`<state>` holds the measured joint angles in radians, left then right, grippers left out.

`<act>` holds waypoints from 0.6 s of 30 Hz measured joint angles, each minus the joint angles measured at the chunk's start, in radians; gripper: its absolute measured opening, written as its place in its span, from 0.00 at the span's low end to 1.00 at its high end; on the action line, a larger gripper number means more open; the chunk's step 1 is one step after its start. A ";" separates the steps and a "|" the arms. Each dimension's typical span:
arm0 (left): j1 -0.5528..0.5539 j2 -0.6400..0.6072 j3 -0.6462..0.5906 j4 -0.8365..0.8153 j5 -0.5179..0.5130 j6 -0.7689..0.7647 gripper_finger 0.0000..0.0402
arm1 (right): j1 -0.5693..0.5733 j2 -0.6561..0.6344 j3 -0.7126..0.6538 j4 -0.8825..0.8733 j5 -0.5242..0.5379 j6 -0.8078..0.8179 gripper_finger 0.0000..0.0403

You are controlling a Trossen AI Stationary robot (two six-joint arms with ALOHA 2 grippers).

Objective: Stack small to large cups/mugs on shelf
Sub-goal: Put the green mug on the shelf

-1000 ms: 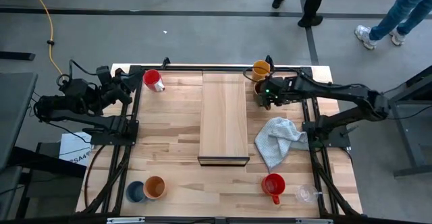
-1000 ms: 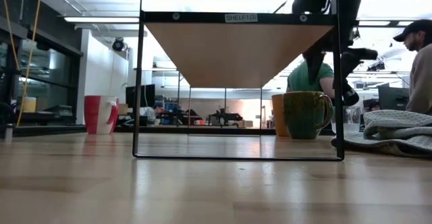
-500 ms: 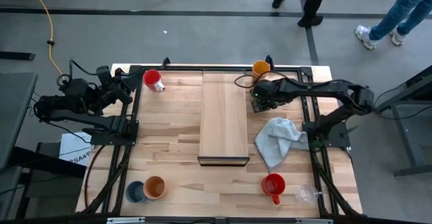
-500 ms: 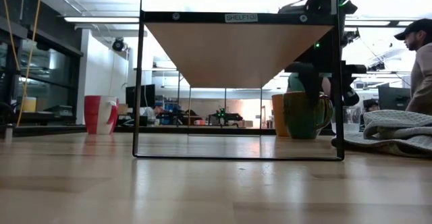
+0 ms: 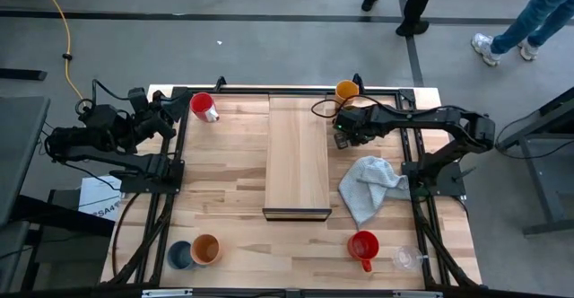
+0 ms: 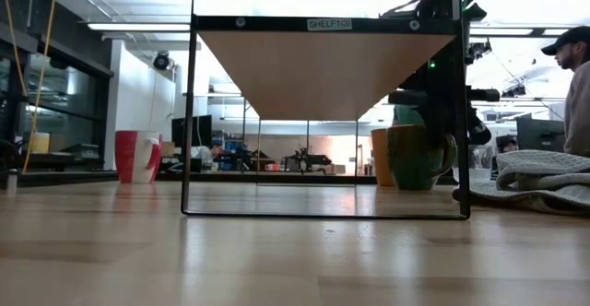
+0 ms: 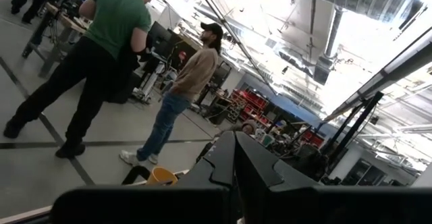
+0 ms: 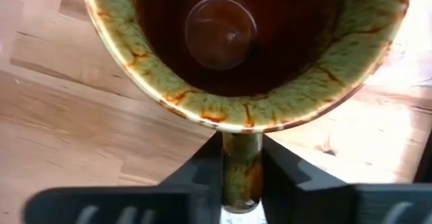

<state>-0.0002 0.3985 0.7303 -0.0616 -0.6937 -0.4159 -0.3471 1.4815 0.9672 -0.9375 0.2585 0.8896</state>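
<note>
The left gripper (image 5: pixel 169 111) is waiting closed and empty at the worktop's (image 5: pixel 224 181) ten o'clock edge, beside a red mug (image 5: pixel 203 106). The shelf (image 5: pixel 298 154) is lying down the middle. At its two o'clock, the right gripper (image 8: pixel 241 173) is pinching the handle of the olive-brown mug (image 6: pixel 415 157), its fingers (image 8: pixel 202 166) touching both sides, while the mug is sitting on the worktop beside an orange cup (image 5: pixel 347 91).

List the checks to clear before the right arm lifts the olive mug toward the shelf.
1. Right gripper fingers on either side of the olive mug handle: ok.
2. Grip fully tight: cannot tell.
3. Mug upright on the tabletop: ok.
4. Shelf top bare for placing: ok.
5. Orange cup close behind the mug, may be brushed: not ok.
6. Left gripper parked at the table's left edge, shut: ok.
</note>
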 joint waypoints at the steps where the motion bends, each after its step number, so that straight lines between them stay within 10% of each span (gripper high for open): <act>1: 0.000 0.000 0.000 0.000 0.000 0.000 0.00 | 0.000 0.000 0.000 -0.001 0.000 -0.002 0.11; 18: 0.000 0.000 0.000 0.000 0.000 0.000 0.00 | 0.038 -0.227 0.033 -0.100 -0.018 -0.026 0.06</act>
<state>-0.0002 0.3985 0.7303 -0.0616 -0.6934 -0.4160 -0.3093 1.2542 1.0002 -1.0373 0.2403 0.8638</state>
